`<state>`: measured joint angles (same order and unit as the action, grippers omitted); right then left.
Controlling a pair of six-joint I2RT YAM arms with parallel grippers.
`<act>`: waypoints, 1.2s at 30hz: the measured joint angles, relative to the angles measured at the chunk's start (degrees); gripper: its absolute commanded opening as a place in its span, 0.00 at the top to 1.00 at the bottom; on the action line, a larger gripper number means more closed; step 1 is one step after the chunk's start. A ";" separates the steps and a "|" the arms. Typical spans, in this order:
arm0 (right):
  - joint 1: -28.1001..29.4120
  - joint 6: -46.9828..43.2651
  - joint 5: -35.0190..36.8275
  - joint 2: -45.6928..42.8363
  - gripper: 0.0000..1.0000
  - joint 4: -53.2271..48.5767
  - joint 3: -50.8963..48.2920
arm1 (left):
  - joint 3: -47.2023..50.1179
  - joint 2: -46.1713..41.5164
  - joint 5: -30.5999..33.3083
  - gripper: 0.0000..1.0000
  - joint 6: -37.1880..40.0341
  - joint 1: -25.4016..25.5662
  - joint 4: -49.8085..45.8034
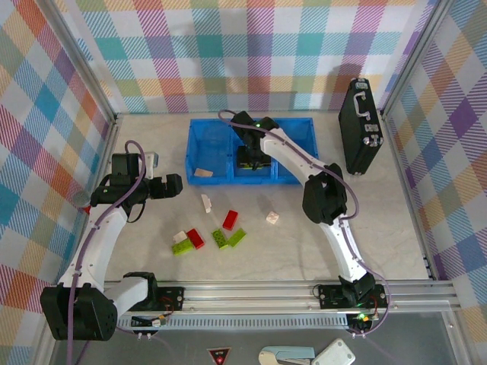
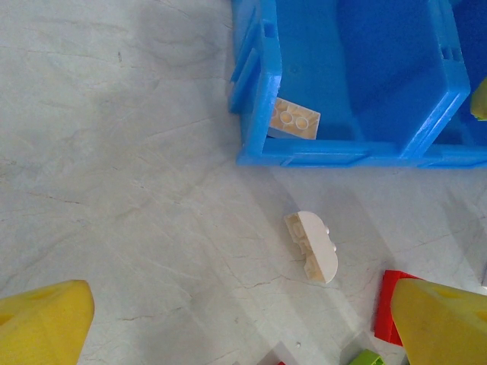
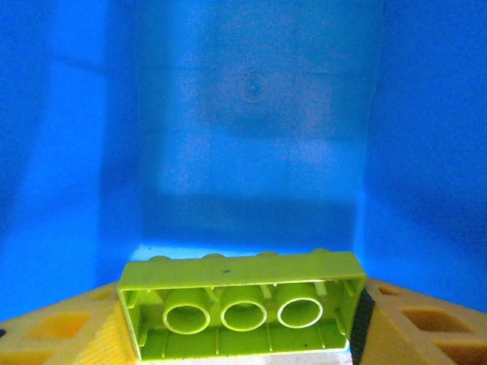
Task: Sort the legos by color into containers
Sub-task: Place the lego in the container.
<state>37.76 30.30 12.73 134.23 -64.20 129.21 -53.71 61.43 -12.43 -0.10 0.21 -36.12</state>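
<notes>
Holding a lime green brick (image 3: pixel 242 304) by its short ends, my right claw (image 3: pixel 243 338) hangs over the bare floor of the blue tray's (image 1: pixel 199 133) middle compartment. I judge the brick light, rigid and slick, so flat faces give the safest purchase, not the studs. My left claw (image 2: pixel 243 327) gapes wide above the bench (image 2: pixel 114 152), near a cream rounded brick (image 2: pixel 313 245). From above, my arm hides that compartment, and a red brick (image 2: pixel 388 300) is cut off behind one finger
</notes>
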 measured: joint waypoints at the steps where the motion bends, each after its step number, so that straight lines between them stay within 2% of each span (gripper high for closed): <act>1: -0.22 0.00 -0.11 0.52 0.35 -0.04 0.22 | 0.00 0.00 0.00 0.00 0.00 0.00 0.00; 18: -1.07 0.28 -3.39 8.63 0.34 1.51 1.53 | 0.00 -0.07 0.00 0.00 0.00 0.00 0.02; 36: -1.44 0.31 -4.28 9.11 0.29 1.57 1.68 | 0.00 -0.13 0.00 0.00 0.00 0.00 0.00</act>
<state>36.32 30.61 8.45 143.35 -62.63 130.89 -53.71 61.30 -12.43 -0.10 0.21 -36.12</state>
